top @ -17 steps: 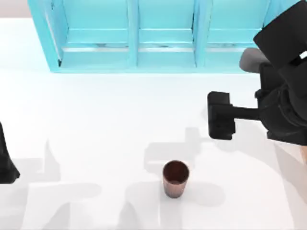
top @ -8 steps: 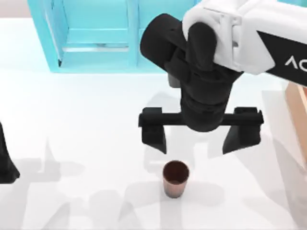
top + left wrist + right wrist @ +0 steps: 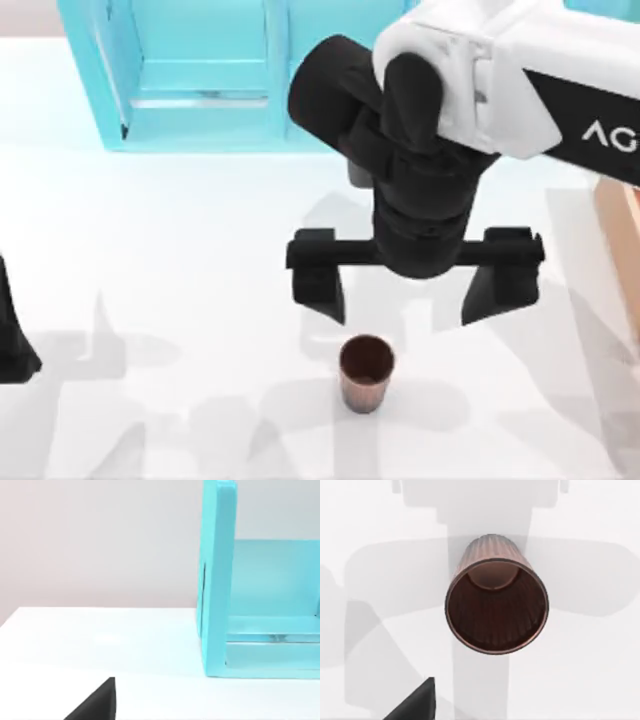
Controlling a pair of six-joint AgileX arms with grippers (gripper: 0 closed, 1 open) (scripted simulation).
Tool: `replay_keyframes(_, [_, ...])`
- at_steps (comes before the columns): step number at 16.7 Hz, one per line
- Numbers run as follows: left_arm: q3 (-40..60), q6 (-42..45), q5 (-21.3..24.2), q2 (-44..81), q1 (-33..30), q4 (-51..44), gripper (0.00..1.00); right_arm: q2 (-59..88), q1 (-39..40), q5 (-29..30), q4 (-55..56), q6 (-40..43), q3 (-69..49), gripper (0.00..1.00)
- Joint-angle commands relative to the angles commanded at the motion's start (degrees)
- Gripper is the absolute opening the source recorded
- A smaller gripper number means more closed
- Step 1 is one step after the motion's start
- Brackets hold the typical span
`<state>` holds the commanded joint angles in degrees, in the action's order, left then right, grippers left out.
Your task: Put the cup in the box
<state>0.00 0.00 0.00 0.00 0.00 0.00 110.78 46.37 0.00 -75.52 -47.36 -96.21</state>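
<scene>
Cup (image 3: 365,372): upright on the white table (image 3: 180,260), near the front edge, dark inside, nothing in it.
Box (image 3: 622,215): probably the tan strip at the table's right edge.
Right gripper (image 3: 412,285): spread wide, holding nothing, above and just behind the cup.
Shelf unit (image 3: 200,75): turquoise, along the back.
Left arm (image 3: 12,340): parked at the left edge.

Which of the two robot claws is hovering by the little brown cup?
The right gripper, fingers spread wide beside the cup; the left gripper sits parked at the table's left edge.
</scene>
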Motion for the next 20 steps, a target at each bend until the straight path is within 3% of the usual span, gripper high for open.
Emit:
replay_keyframes(8, [0.0, 0.0, 0.0, 0.0, 0.0, 0.0, 1.0, 3.54, 0.35, 0.02, 18.84, -0.31, 14.92, 1.0])
replay_keyframes(13, [0.0, 0.0, 0.0, 0.0, 0.0, 0.0, 1.0, 4.04, 0.44, 0.02, 20.43, -0.41, 16.37, 1.0])
replay_keyframes(20, [0.0, 0.0, 0.0, 0.0, 0.0, 0.0, 1.0, 4.04, 0.44, 0.02, 20.43, -0.41, 16.37, 0.47])
